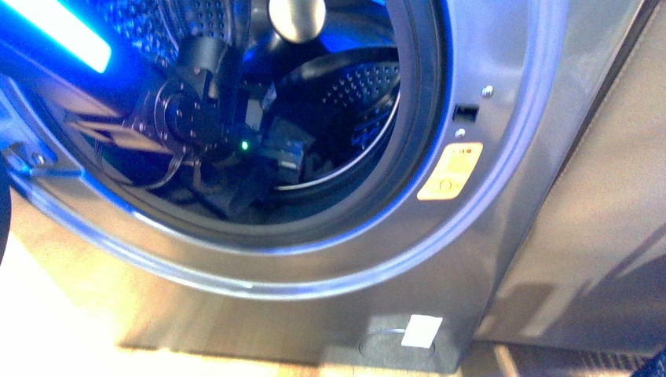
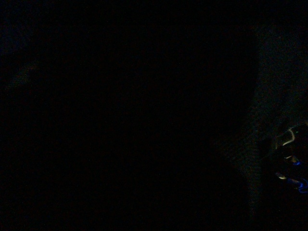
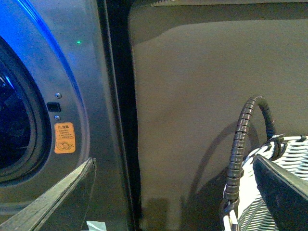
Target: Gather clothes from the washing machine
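Observation:
The grey washing machine (image 1: 503, 118) fills the front view with its porthole uncovered and the perforated steel drum (image 1: 369, 86) lit blue. My left arm (image 1: 196, 106) reaches deep into the drum. Its gripper (image 1: 287, 149) is a dark shape there, and its jaws cannot be made out. A dark mass that looks like the clothes (image 1: 239, 196) lies low in the drum under the arm. The left wrist view is dark. My right gripper (image 3: 168, 202) is open and empty outside the machine (image 3: 96, 72), with one finger (image 3: 53, 197) near the yellow sticker (image 3: 64, 137).
A grey cabinet panel (image 3: 202, 96) stands right beside the machine. A grey-white woven basket (image 3: 255, 211) sits by the right gripper's other finger, with its black ribbed handle (image 3: 238, 144) arching over it. Pale wooden floor (image 1: 63, 314) lies in front of the machine.

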